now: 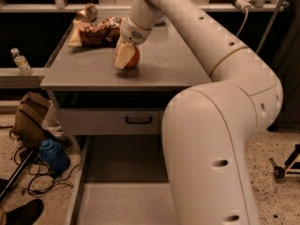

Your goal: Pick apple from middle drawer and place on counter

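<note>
Apple (134,58) is out of the middle drawer (123,201), which stands open nearest me, its visible floor bare. Further back, the fruit sits on the counter (165,65), round and red-orange, with my end effector (126,56) opening around it. I reckon only the rest of the release and the retreat are left.

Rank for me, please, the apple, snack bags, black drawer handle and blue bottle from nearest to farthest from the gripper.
From the gripper on the counter:
1. apple, between its fingers.
2. snack bags, at the counter's far corner.
3. black drawer handle, below the front edge.
4. blue bottle, down on the floor.
</note>
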`<action>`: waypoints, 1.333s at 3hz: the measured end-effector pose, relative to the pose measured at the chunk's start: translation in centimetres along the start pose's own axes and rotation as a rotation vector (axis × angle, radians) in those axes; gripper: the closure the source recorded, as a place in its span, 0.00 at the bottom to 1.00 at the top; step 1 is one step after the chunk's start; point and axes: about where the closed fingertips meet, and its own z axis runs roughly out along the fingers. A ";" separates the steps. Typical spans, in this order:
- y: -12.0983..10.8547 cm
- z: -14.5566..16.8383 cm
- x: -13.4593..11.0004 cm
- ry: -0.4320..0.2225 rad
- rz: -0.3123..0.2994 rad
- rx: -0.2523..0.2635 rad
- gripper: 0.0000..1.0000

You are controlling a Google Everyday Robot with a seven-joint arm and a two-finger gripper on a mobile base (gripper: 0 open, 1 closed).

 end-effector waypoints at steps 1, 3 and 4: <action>0.0 0.0 0.0 0.000 0.000 0.000 0.58; 0.0 0.0 0.0 0.000 0.000 0.000 0.12; 0.0 0.0 0.0 0.000 0.000 0.000 0.00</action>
